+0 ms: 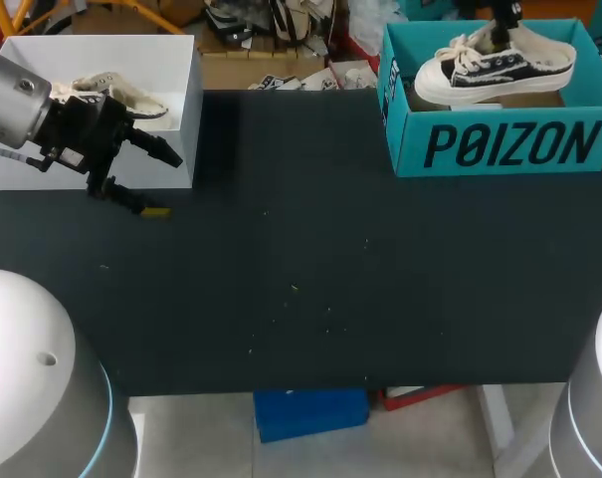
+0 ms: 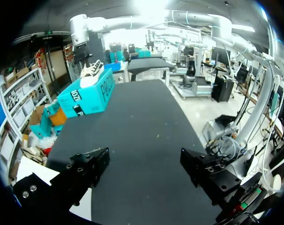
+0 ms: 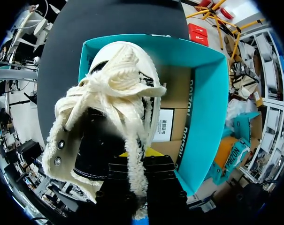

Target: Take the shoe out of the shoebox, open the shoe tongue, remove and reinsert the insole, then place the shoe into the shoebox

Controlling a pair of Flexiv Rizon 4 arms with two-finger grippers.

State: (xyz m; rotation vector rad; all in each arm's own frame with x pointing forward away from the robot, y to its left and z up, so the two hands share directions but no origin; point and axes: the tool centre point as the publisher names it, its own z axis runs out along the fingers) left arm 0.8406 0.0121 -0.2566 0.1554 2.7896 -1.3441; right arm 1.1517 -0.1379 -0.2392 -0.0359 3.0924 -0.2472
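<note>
The black surface (image 1: 301,299) carries a teal cardboard shoebox (image 1: 500,149) at its far right corner. The black-and-white canvas shoe with frayed cream laces (image 1: 495,65) hangs just over the box's opening, its tongue clamped in the right end effector (image 3: 140,164) and its toe pointing away from it. To my eye this is the put-back, so I'd want a straight descent until the sole settles in the box before letting go; the left end effector (image 2: 144,161) hovers released near the left edge, well apart.
</note>
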